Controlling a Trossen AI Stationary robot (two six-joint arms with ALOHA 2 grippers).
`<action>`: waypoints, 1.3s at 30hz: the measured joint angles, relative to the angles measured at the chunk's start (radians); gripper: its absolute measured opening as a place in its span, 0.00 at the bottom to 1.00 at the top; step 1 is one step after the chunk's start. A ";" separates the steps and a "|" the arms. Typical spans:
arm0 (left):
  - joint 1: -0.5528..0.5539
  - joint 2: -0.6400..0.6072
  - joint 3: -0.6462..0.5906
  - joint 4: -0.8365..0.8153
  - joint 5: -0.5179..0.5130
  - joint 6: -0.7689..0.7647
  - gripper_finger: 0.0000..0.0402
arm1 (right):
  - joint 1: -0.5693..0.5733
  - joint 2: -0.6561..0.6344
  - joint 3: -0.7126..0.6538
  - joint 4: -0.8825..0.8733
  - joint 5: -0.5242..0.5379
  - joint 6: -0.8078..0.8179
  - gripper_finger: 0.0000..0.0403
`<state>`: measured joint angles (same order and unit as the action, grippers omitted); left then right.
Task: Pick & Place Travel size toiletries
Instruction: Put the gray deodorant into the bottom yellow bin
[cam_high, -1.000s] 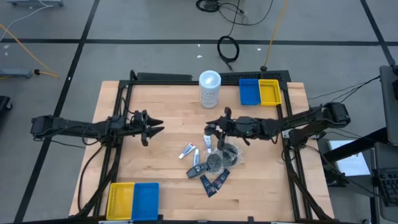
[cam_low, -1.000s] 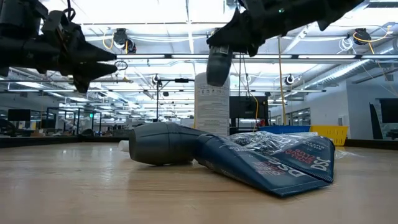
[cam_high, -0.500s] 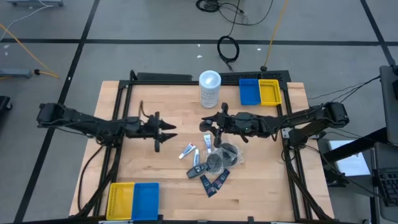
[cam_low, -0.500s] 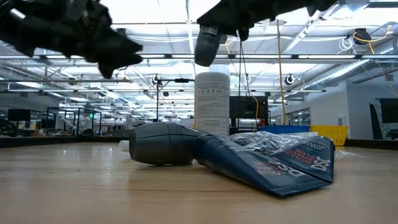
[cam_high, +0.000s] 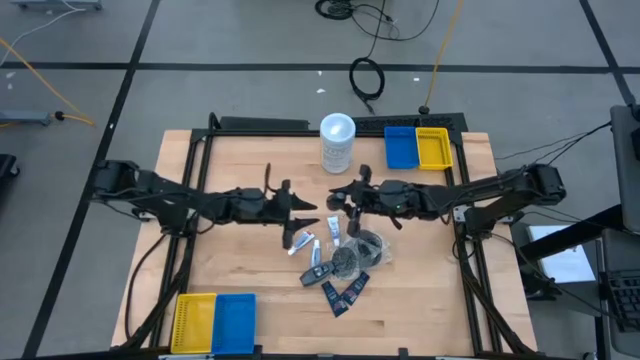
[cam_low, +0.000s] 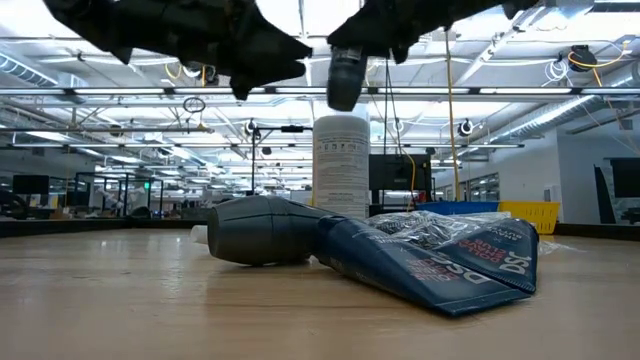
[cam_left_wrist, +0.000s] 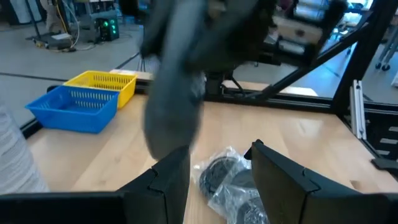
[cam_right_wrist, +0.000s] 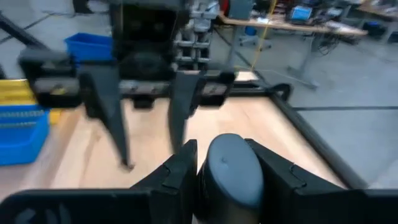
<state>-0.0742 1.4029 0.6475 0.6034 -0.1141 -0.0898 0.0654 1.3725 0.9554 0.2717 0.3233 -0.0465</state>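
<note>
While airborne, grey mini bottle (cam_right_wrist: 228, 171) fills right end effector (cam_right_wrist: 222, 163).

Bright, even overhead light; ceiling strip lights (cam_low: 300, 25) in low view blow out to white glare. Soft, short shadows on the tabletop (cam_high: 250, 170) in high view. Low view: arms overhead silhouetted black against the lights, near tabletop edge soft, mini bottle (cam_low: 265, 231) sharp. Both wrist views partly blurred, the near fingers (cam_left_wrist: 168, 180) fairly crisp, facing gripper smeared.

Right hand (cam_high: 336, 201) grips; left hand (cam_high: 310, 215) gapes opposite.
</note>
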 joint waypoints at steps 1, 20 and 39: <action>0.000 0.013 0.008 -0.003 0.000 -0.001 0.42 | 0.000 -0.018 0.000 -0.026 0.029 -0.005 0.27; 0.002 0.063 0.032 0.066 -0.126 0.031 0.42 | -0.025 -0.064 -0.001 -0.098 -0.065 0.052 0.27; 0.004 0.063 0.032 0.107 -0.111 -0.020 0.63 | -0.024 -0.035 -0.001 0.004 -0.146 0.050 0.27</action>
<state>-0.0704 1.4662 0.6792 0.7108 -0.2253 -0.1100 0.0410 1.3376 0.9546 0.2755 0.1774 0.0040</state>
